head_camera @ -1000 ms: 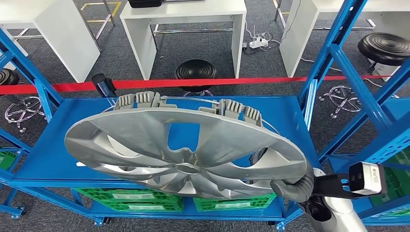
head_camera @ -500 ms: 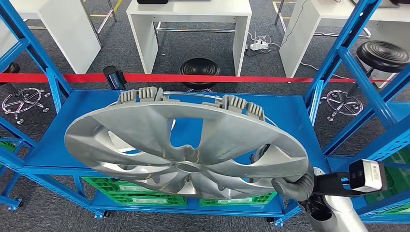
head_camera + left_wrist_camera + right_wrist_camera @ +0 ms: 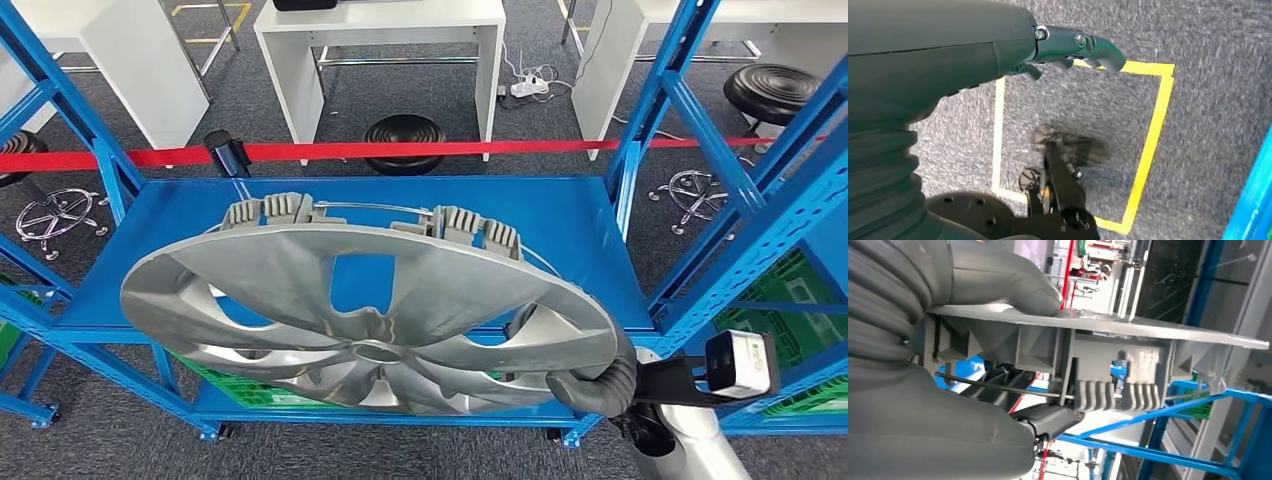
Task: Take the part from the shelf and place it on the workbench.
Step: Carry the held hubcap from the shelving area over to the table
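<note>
Gripping the hubcap (image 3: 370, 310) rim, right hand (image 3: 598, 385); left hand (image 3: 1075, 47) hanging, seemingly empty and open.

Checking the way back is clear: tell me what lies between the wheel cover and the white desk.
In the head view: the blue shelf, a red barrier tape and a black stool lie between the wheel cover and the white desk.

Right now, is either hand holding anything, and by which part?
The right hand grips the silver wheel cover by its rim edge, thumb on its face. The left hand holds nothing.
</note>
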